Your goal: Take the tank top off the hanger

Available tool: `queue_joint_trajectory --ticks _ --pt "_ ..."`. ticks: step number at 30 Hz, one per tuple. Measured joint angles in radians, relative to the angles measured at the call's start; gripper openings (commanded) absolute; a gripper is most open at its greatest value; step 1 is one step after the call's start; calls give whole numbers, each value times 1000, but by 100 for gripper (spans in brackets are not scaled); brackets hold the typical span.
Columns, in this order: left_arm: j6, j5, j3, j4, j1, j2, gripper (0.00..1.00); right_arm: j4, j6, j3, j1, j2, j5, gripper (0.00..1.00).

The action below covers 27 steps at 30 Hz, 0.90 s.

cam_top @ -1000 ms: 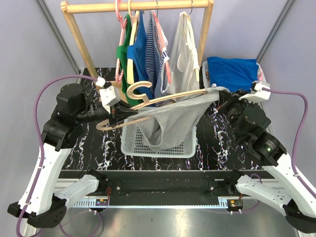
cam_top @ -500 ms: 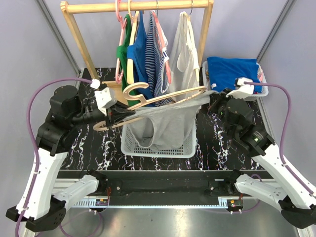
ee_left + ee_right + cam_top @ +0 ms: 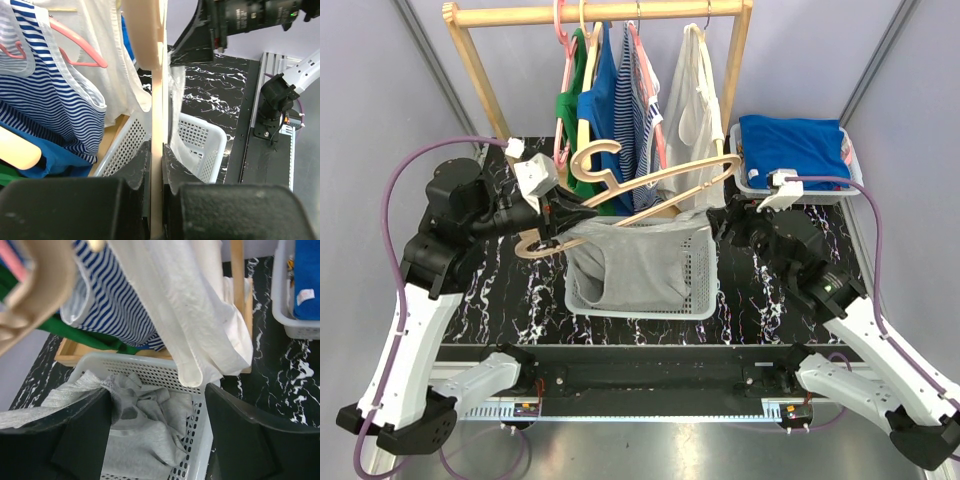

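My left gripper (image 3: 560, 213) is shut on the upper bar of a wooden hanger (image 3: 660, 185), which slants up to the right above the basket. In the left wrist view the hanger bar (image 3: 157, 125) runs straight up between the shut pads. The grey tank top (image 3: 635, 265) lies mostly heaped in the white basket (image 3: 640, 310), its upper left edge still up by the hanger's held end. My right gripper (image 3: 720, 225) hovers open at the basket's right rim. From the right wrist, its jaws (image 3: 157, 425) stand wide over the tank top (image 3: 145, 440), and a grey edge drapes over the left finger (image 3: 80, 440).
A wooden rack (image 3: 600, 12) at the back carries green, blue, striped and white tops on hangers; the white top (image 3: 200, 325) hangs just above the basket's far wall. A white bin with blue cloth (image 3: 790, 148) stands back right. Black marbled table (image 3: 760, 295) surrounds the basket.
My right gripper has opened and let go of the tank top, whose edge still drapes over one finger. The right arm swung left toward the basket; the left raised the hanger slightly.
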Motion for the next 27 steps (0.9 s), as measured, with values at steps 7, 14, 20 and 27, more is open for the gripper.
queue_joint_trajectory --ticks 7,14,20,27 --pt "-18 -7 0 6 -8 18 0 8 -77 5 4 -73 -97 85" --pt "-31 -20 -8 18 -46 17 0 35 -105 145 10 -11 -227 94" --pt "-31 -35 12 51 -71 52 0 63 -102 149 36 61 -309 93" --pt "1 -58 39 61 -109 114 0 96 -73 188 50 70 -416 88"
